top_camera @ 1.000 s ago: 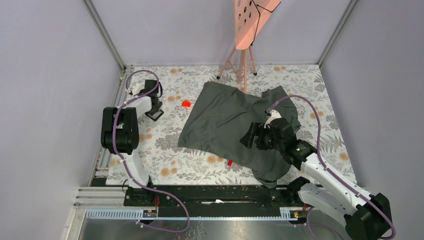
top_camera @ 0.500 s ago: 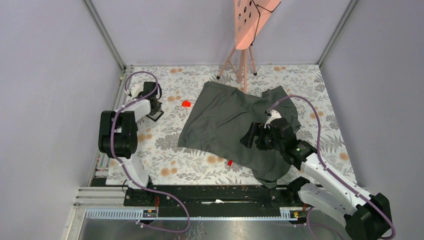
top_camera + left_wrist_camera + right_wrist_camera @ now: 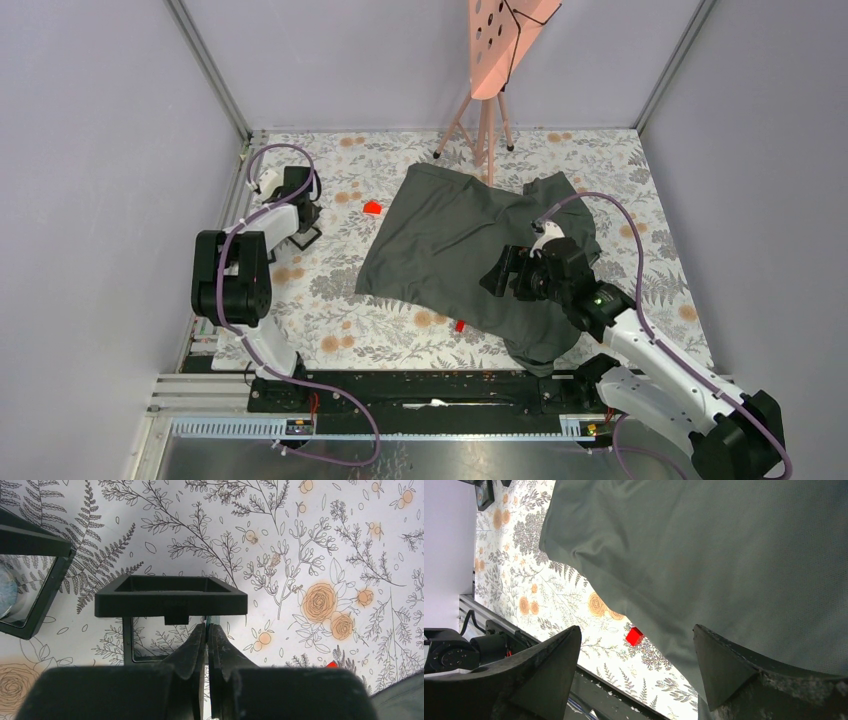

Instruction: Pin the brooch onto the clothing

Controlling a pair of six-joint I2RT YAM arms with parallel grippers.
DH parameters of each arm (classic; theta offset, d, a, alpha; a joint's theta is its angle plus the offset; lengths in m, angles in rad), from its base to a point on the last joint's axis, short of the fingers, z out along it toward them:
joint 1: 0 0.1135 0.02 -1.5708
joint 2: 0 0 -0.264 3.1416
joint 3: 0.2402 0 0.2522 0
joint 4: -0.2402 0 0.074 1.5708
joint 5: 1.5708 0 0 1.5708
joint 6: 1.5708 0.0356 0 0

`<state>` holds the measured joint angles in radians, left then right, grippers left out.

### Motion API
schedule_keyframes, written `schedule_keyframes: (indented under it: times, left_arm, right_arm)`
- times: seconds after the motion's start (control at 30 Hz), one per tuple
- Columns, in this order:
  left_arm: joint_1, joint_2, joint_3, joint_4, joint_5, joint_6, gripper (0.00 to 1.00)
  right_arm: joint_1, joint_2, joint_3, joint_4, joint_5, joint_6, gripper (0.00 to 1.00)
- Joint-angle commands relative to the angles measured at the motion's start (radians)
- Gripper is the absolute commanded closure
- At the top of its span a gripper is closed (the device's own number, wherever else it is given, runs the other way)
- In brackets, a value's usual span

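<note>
— What has changed on the left side?
— The left gripper (image 3: pixel 206 630) has closed within the last second. Its jaws stood partly apart a moment ago. Now the fingertips are together at the near edge of a small black frame (image 3: pixel 170 597) on the table (image 3: pixel 330 290). The arm's elbow has also shifted slightly toward the left wall.
— Is it holding anything?
— A thin pale sliver (image 3: pixel 207 622) shows between the tips. Whether that is the brooch, its pin or the edge of the frame's clear pane cannot be told. A second frame (image 3: pixel 30 585) lies just to the left, untouched.
— And the right gripper?
— The right gripper (image 3: pixel 636 630) has not moved. Its jaws are wide apart and empty, hovering over the near left hem of the T-shirt (image 3: pixel 450 240). A red cube (image 3: pixel 460 325) lies on the table just off that hem.
— Where does the clothing lie?
— It is spread over the middle of the table, well apart from the left gripper. A red piece (image 3: pixel 372 208) sits between them, near the shirt's far left corner.
— What does this mean for the task?
— The pick-up step appears to be under way, since the closing looks like a grasp at the frame. Nothing is pinned yet, and the carry to the shirt is still ahead
</note>
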<state>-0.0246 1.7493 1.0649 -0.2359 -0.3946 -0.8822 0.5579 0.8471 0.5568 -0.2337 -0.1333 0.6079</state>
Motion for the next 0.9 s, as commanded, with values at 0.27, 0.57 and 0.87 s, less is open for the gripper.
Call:
schedule_keyframes:
  times: [0.27, 0.57, 0.87]
  left_arm:
    - [-0.057, -0.157, -0.021, 0.026, -0.016, 0.123, 1.0]
    - [-0.253, -0.307, -0.01, -0.014, 0.034, 0.242, 1.0]
    - [-0.408, -0.514, -0.059, 0.045, 0.551, 0.495, 1.0]
  right_arm:
    - [-0.007, -0.058, -0.002, -0.027, 0.011, -0.002, 0.11]
    - [-0.008, -0.113, 0.04, -0.13, 0.067, -0.054, 0.1]
    - [-0.007, -0.193, 0.069, -0.13, 0.041, -0.13, 0.06]
